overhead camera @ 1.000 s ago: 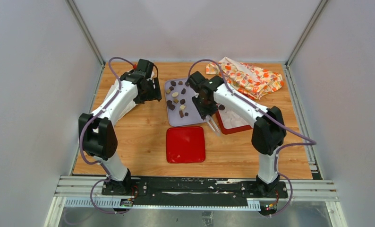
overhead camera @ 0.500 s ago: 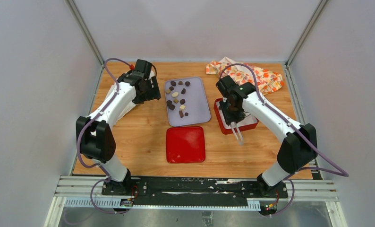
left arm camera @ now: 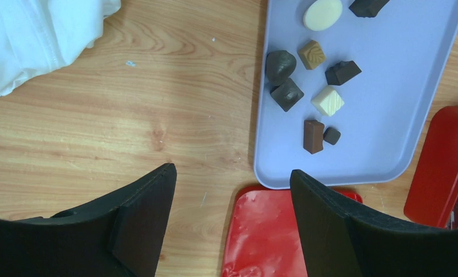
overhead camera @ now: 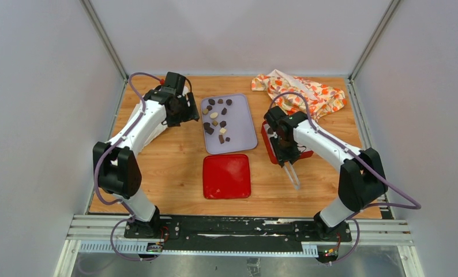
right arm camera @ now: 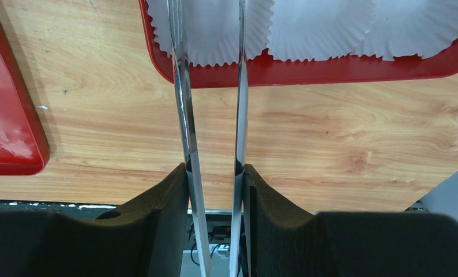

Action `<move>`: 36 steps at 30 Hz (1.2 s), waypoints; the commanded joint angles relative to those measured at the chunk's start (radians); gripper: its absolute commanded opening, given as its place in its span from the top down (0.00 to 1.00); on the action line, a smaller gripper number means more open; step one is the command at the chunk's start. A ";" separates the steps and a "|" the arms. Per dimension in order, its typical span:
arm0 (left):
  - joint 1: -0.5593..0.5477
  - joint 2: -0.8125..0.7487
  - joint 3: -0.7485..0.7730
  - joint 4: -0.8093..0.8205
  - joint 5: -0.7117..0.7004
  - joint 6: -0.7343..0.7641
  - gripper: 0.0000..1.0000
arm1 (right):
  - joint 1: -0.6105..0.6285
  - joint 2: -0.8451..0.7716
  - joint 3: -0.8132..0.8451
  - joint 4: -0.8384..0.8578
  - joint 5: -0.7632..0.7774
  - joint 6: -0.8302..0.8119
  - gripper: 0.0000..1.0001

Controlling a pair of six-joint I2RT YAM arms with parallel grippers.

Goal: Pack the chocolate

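White arms, black joints, purple cables.

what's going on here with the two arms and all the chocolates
The right hand grips a pair of metal tongs, whose blades reach over the red box lined with white crinkled paper cups. One chocolate shows in the cups in view. The left hand hovers open and empty beside the lavender plastic tray, where the small chocolate pieces lie. A flat red lid sits on the wooden table.

Numbers roughly fourteen chocolate pieces ahead of the left fingers, one lavender tray, two red trays, one pair of tongs between the right fingers, three paper cups beyond.
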 commanded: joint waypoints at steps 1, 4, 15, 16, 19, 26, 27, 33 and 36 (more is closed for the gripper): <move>0.008 0.010 0.008 0.014 0.021 -0.005 0.23 | 0.000 0.015 -0.010 0.021 0.001 0.005 0.98; 0.008 0.015 0.011 0.014 0.024 -0.007 0.23 | 0.000 0.032 -0.001 0.029 0.000 0.002 0.98; 0.008 0.024 0.022 0.013 0.018 -0.001 0.23 | 0.000 0.096 0.009 0.074 0.008 0.002 0.94; 0.008 0.024 0.023 0.013 0.017 0.000 0.23 | 0.000 0.101 0.008 0.073 0.006 0.002 0.93; 0.008 0.024 0.025 0.013 0.013 0.005 0.23 | 0.000 0.104 0.013 0.075 0.002 0.004 0.90; 0.008 0.031 0.033 0.012 0.014 0.006 0.23 | 0.000 0.101 0.037 0.059 0.009 -0.001 0.79; 0.008 0.032 0.036 0.012 0.015 0.007 0.23 | 0.000 0.099 0.041 0.056 0.011 -0.001 0.77; 0.008 0.043 0.044 0.012 0.019 0.007 0.23 | 0.000 0.100 0.069 0.040 0.026 -0.002 0.68; 0.008 0.044 0.046 0.012 0.021 0.007 0.23 | 0.000 0.101 0.075 0.035 0.032 -0.004 0.67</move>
